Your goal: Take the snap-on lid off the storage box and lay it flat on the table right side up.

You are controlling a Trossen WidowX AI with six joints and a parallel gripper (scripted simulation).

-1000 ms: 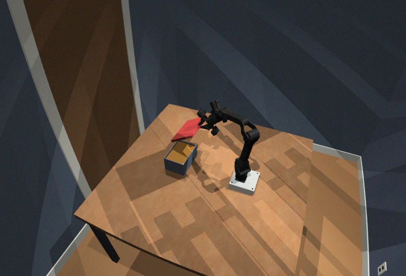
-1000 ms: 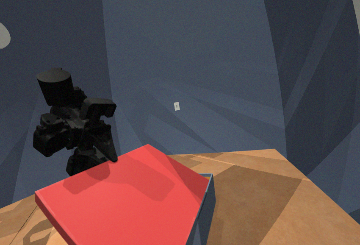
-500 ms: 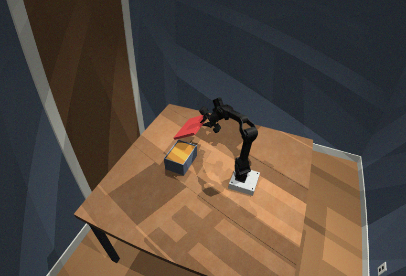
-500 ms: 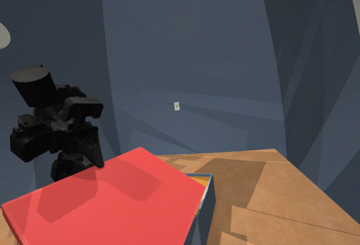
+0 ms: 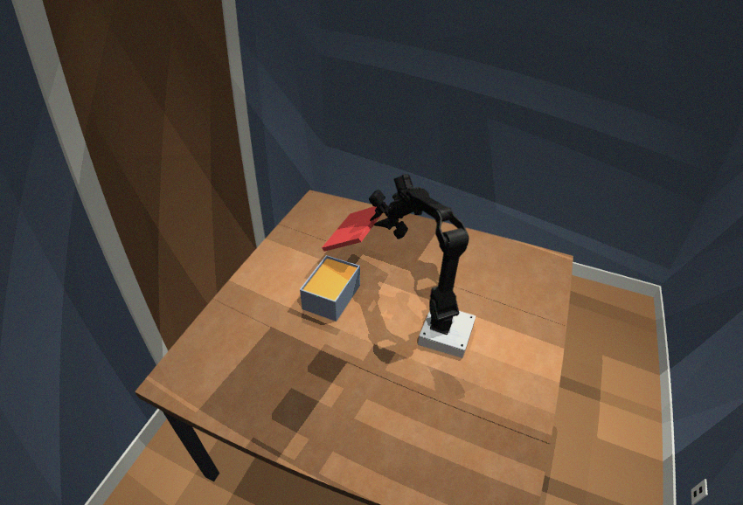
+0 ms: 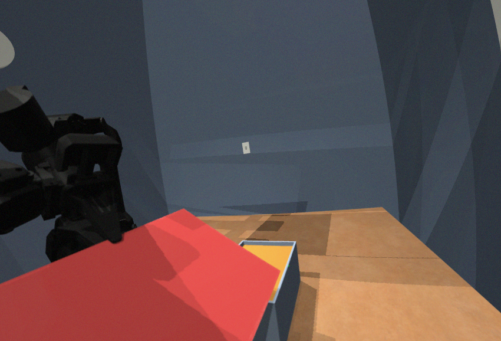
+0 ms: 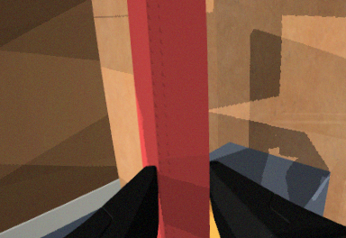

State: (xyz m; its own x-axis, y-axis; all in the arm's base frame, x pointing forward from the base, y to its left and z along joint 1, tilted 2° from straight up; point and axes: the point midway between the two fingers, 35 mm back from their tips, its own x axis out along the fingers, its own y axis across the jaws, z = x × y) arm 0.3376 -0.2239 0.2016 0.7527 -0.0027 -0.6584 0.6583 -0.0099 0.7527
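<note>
Beneath the tilted red lid (image 5: pixel 351 229) (image 6: pixel 151 281) (image 7: pixel 182 91), yellow contents in the open storage box (image 5: pixel 320 303) (image 6: pixel 293 289) (image 7: pixel 266 172).

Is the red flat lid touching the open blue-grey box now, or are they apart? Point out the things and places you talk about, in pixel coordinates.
Apart: the top view shows a strip of table between the red flat lid (image 5: pixel 349 229) (image 6: pixel 171 281) (image 7: pixel 182 91), held in the claw (image 5: pixel 375 220) (image 7: pixel 182 175), and the blue-grey box (image 5: pixel 320 304) (image 6: pixel 293 281) (image 7: pixel 243 159).

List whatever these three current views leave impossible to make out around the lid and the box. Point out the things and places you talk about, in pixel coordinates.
- Far end of the red lid (image 5: pixel 349 229) (image 6: pixel 171 277) (image 7: pixel 182 91): cut off by the top edge in the wrist view, and by the bottom and left edges in the exterior view.
- Lid's underside: turned away in the top and exterior views.
- Box (image 5: pixel 320 304) (image 6: pixel 293 289) (image 7: pixel 270 168), near part: behind the lid in the exterior view.
- What lies under the box's yellow contents (image 5: pixel 329 280) (image 6: pixel 269 256): covered in the top view.
</note>
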